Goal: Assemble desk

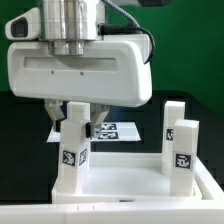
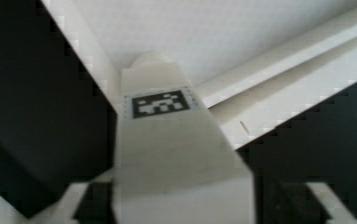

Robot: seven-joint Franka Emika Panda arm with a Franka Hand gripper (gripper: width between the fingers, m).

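The desk panel [image 1: 130,185] lies flat at the front, white and rimmed. One white leg [image 1: 72,150] with a square tag stands upright on the panel's corner at the exterior view's left. My gripper [image 1: 76,118] is right above it, with one finger on each side of the leg's top. In the wrist view the leg [image 2: 166,140] runs between the fingers [image 2: 75,200], with a dark gap on at least one side, so my gripper [image 2: 200,208] looks open. The panel's rim [image 2: 290,75] shows behind the leg.
Two more white tagged legs [image 1: 183,155] [image 1: 175,118] stand upright at the exterior view's right, at the panel's right side. The marker board [image 1: 118,130] lies on the black table behind the panel. The large white hand body fills the upper part of the exterior view.
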